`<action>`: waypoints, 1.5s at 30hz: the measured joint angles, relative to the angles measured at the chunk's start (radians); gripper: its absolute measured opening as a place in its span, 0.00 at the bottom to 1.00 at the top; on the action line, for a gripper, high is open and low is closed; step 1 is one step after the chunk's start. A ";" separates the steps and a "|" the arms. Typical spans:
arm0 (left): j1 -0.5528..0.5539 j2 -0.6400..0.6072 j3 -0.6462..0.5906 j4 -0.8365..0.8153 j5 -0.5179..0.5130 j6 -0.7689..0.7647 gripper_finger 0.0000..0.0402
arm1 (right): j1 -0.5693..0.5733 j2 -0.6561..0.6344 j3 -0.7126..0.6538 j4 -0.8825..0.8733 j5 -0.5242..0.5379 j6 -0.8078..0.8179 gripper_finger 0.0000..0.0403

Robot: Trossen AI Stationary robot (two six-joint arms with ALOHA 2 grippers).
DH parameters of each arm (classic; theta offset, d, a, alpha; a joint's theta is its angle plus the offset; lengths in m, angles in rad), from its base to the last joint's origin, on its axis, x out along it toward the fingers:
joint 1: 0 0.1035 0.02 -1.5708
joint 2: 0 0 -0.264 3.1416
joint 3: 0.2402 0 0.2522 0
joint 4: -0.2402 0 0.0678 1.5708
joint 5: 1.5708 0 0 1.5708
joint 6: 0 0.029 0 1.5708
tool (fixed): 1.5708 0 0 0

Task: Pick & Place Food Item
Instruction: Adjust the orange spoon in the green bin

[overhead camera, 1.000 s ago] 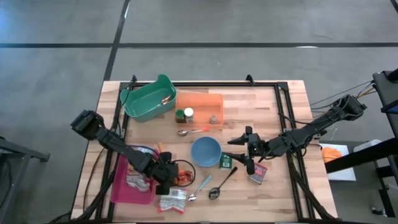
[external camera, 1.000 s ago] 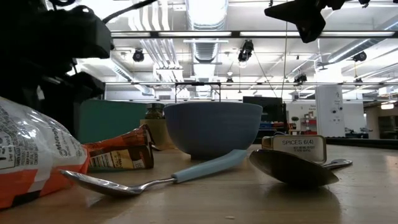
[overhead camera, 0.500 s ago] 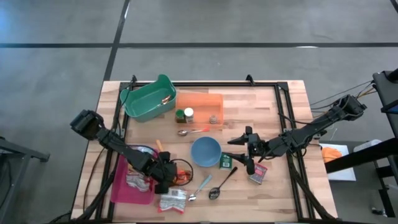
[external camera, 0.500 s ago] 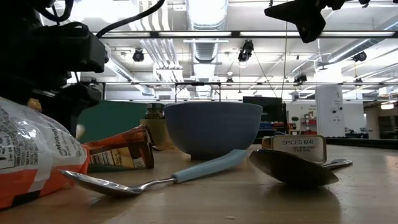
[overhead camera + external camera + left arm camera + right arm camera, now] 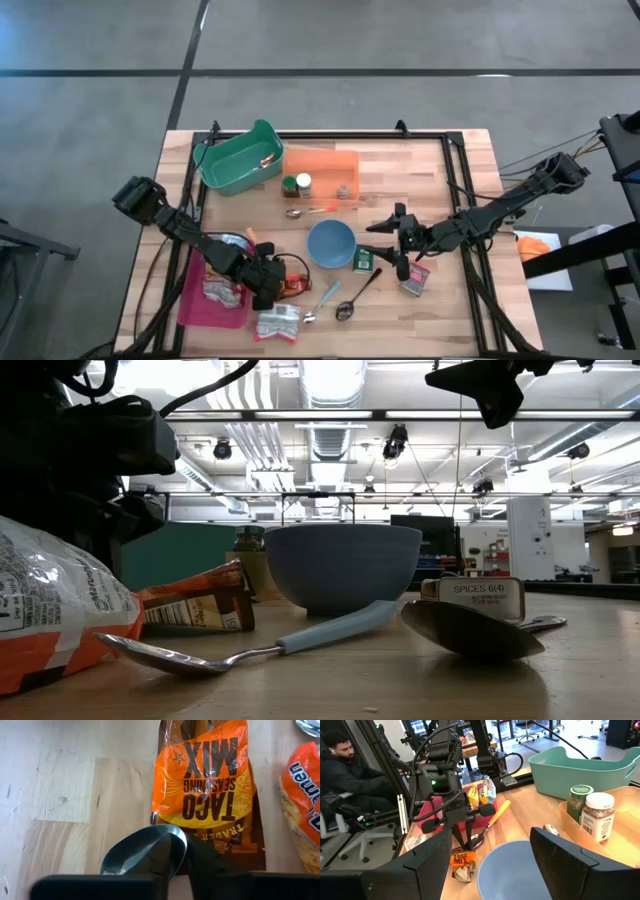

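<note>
While my right pincer waited spread at center right, my left pincer gripped a spoon over the taco mix, lower left on the surface.

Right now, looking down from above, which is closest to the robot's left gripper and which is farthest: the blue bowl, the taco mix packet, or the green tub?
1. taco mix packet: right at the left gripper.
2. blue bowl: mid-table, toward the right arm.
3. green tub: far back corner on the left.
</note>
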 joint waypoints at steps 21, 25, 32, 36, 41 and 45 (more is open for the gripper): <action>-0.003 -0.059 0.078 -0.018 -0.038 0.108 0.00 | 0.000 0.000 0.000 0.000 0.000 0.000 0.66; -0.003 -0.059 0.091 -0.015 -0.007 0.089 0.00 | 0.000 0.000 0.000 0.000 0.000 0.000 0.66; -0.003 -0.060 0.092 -0.017 -0.015 0.096 0.03 | 0.000 0.000 0.000 0.000 0.000 0.000 0.66; -0.003 -0.060 0.091 -0.032 -0.020 0.107 0.01 | 0.000 0.000 0.000 0.000 0.000 0.000 0.66; -0.003 -0.056 0.088 -0.036 -0.044 0.108 0.00 | 0.000 0.000 0.000 0.000 0.000 0.000 0.66; 0.011 -0.050 0.076 -0.055 -0.060 0.127 0.00 | 0.000 0.000 0.000 0.002 0.000 0.000 0.66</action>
